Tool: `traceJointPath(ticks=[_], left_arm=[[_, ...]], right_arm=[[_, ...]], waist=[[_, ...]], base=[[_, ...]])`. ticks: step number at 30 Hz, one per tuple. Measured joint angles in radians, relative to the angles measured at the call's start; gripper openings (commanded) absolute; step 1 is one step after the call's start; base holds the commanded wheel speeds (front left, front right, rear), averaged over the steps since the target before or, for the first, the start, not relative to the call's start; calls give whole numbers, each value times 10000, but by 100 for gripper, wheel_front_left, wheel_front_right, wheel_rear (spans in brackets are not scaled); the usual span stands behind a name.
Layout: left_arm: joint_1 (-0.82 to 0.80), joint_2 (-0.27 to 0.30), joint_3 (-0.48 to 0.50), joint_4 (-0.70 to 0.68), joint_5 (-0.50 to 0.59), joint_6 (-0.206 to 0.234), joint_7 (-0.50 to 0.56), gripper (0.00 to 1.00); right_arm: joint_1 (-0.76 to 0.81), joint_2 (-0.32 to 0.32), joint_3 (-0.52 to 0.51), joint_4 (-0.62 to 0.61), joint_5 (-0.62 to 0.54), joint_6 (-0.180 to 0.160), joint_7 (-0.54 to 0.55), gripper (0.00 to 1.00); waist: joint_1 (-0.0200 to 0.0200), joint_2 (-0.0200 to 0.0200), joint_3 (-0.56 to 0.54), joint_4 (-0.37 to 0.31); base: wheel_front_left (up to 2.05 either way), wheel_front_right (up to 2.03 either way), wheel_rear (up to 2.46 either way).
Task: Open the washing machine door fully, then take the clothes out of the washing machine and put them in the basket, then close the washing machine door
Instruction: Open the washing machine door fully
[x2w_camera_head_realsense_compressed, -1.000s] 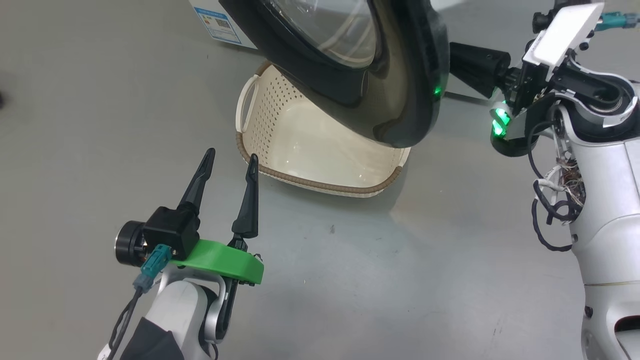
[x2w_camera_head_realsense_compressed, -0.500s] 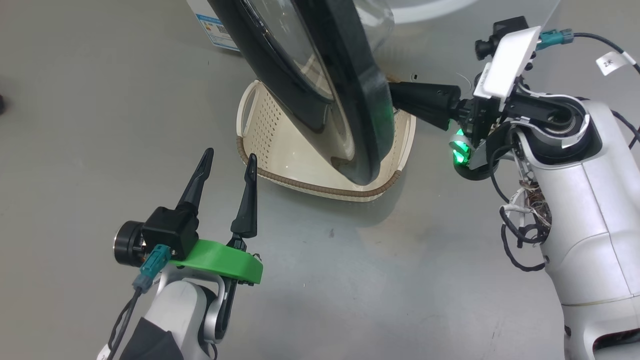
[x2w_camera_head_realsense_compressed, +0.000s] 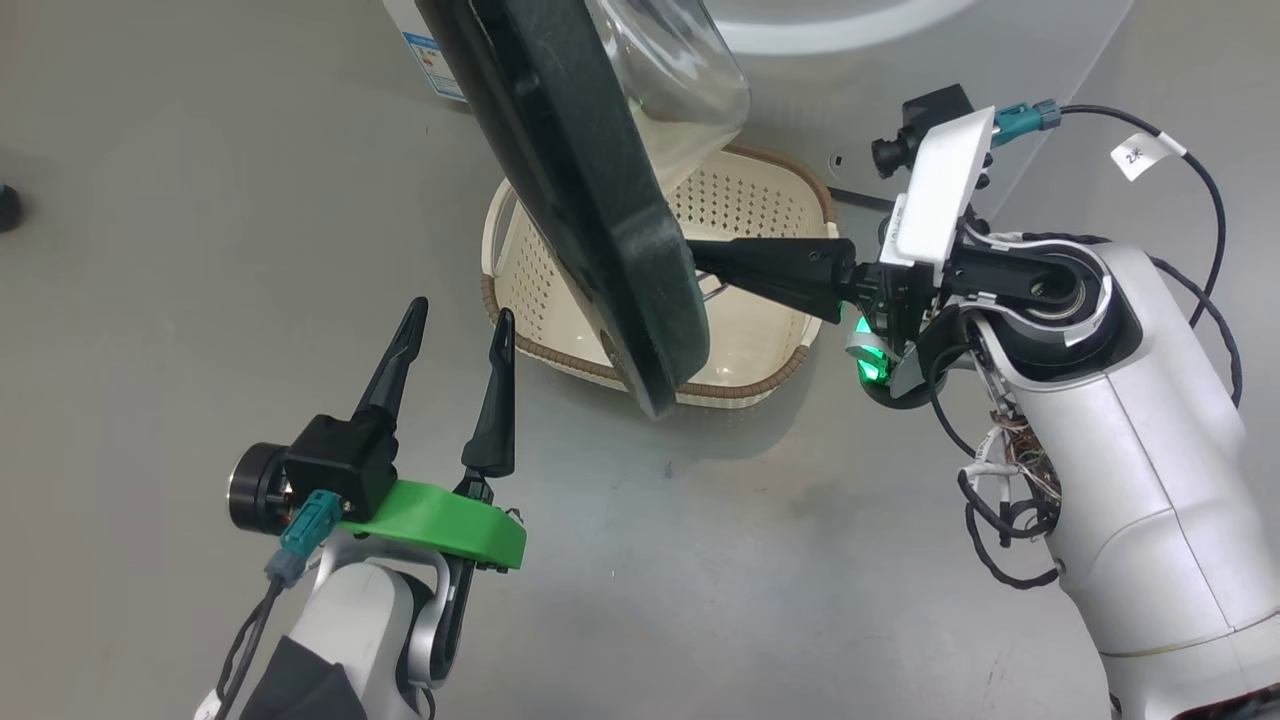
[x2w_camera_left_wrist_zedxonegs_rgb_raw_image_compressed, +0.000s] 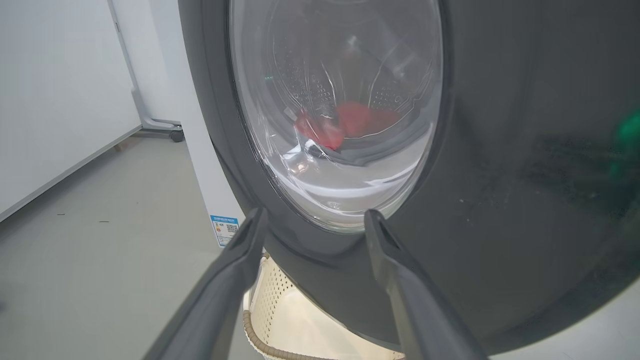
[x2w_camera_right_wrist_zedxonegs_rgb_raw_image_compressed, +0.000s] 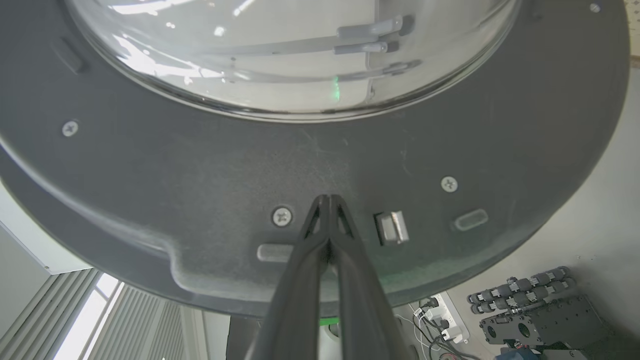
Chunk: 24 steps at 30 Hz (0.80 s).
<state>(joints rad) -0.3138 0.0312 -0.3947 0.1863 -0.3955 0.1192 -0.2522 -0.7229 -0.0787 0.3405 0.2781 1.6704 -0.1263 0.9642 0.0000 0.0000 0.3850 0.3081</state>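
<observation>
Grey floor carries the cream basket (x2w_camera_head_realsense_compressed: 770, 180), set just in front of the washing machine (x2w_camera_left_wrist_zedxonegs_rgb_raw_image_compressed: 200, 145). The washing machine door (x2w_camera_head_realsense_compressed: 590, 230) stands partly swung out above the basket. The right tool (x2w_camera_right_wrist_zedxonegs_rgb_raw_image_compressed: 327, 199), fingers pressed together and holding nothing, has its tips against the door's dark inner rim. The left tool (x2w_camera_head_realsense_compressed: 462, 308) hangs spread wide and empty near the basket. Through the glass, red clothes (x2w_camera_left_wrist_zedxonegs_rgb_raw_image_compressed: 350, 122) seem to lie in the drum.
</observation>
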Motion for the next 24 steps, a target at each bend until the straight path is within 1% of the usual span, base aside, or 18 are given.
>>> traceJointPath(ticks=[5,11,20,24], left_arm=[[6,0,0,-2,-2,0,0,100],[10,0,-4,-6,-10,0,0,100],[15,0,-4,-8,-17,0,0,100],[41,0,188,15,-13,0,0,100]], right_arm=[[188,12,288,-226,132,0,-6,0],[360,17,947,-788,276,-2,-17,0],[518,19,1323,-1051,525,-4,-374,0],[559,23,1413,-1122,543,-4,-617,0]], waist=[[0,0,-22,45],[0,0,-47,84],[0,0,-29,69],[0,0,-75,-11]], base=[[0,0,0],[0,0,0],[0,0,0],[0,0,0]])
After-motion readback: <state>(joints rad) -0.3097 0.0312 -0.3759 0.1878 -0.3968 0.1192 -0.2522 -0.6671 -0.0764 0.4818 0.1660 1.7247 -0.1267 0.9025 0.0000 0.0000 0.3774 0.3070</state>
